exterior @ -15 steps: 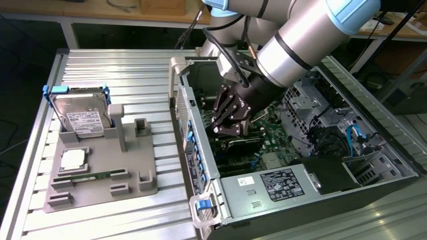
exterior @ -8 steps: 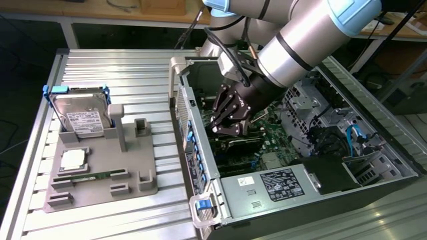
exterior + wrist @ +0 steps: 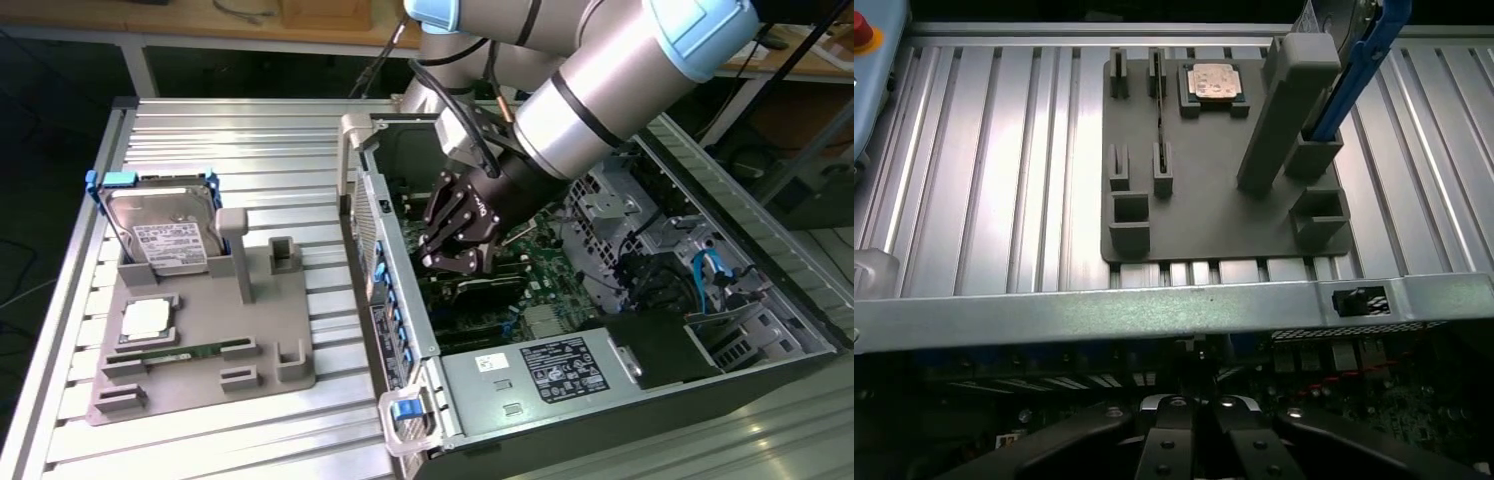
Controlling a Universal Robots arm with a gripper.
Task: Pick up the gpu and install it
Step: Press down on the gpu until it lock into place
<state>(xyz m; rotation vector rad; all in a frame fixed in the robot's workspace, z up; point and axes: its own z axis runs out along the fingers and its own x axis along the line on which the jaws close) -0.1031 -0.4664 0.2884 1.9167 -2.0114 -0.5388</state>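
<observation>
Jaws closed inside computer case

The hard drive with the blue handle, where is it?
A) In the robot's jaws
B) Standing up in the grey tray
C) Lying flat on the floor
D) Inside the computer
B: the hard drive stands upright in a slot of the grey tray, outside the open computer case.

We're in a robotics lab or workshop: a robot arm reaches into an open computer case on a slotted aluminium table. A grey parts fixture sits alongside, with wooden benches behind.
</observation>
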